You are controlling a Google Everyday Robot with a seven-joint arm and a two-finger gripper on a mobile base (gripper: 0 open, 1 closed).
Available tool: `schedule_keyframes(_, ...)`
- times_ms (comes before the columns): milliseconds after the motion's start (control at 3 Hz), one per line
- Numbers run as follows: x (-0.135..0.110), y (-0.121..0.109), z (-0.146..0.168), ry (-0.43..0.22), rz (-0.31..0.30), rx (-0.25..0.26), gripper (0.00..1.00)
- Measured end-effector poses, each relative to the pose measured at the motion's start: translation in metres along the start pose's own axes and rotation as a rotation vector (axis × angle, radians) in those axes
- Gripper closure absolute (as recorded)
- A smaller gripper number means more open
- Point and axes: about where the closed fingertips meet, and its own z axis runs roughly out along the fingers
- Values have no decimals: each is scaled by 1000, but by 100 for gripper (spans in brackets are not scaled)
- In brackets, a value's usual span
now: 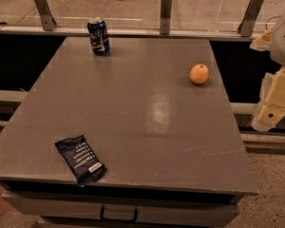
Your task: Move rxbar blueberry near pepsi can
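The rxbar blueberry (80, 158) is a dark navy wrapper with white text lines, lying flat near the front left corner of the grey table (147, 113). The pepsi can (99, 35) stands upright at the table's far edge, left of centre. The bar and can are far apart, nearly the table's depth. My gripper (273, 107) hangs off the table's right side, at the frame's right edge, above the floor. It is far from both the bar and the can and holds nothing that I can see.
An orange (199, 73) sits on the right part of the table, toward the back. A railing with metal posts (166, 12) runs behind the far edge. A drawer handle (118, 214) shows under the front edge.
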Motion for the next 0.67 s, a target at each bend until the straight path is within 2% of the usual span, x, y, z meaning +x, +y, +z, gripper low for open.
schedule_keyframes(333,0,0,0,0,0,0,0)
schedule_keyframes(667,-16,-16,24,-68,-11,-19,0)
